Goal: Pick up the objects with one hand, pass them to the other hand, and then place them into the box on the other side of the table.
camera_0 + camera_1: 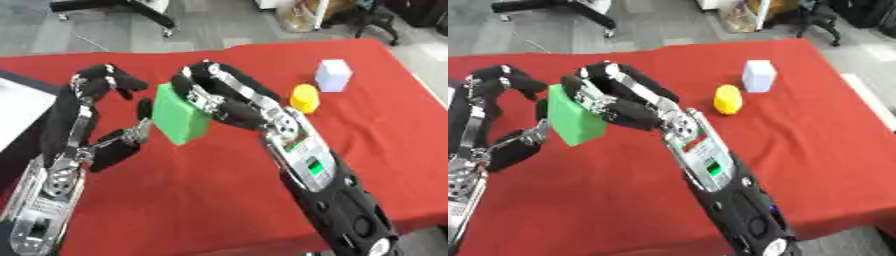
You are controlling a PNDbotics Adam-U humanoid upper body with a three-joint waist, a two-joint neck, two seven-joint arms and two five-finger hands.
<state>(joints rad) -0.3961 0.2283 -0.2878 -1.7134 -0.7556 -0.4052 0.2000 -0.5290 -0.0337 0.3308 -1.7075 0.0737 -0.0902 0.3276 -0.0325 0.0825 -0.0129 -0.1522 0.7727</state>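
While right hand grips green block, left hand alongside

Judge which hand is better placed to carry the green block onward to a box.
Left, probably. The right hand grips the green block and offers it to the left hand, whose curled fingers flank its other side. No box is in view.

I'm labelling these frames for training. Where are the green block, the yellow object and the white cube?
green block (pixel 179 120): left eye view, on its front face.
yellow object (pixel 304 98): left eye view, on its middle.
white cube (pixel 759 76): right eye view, on its front face.
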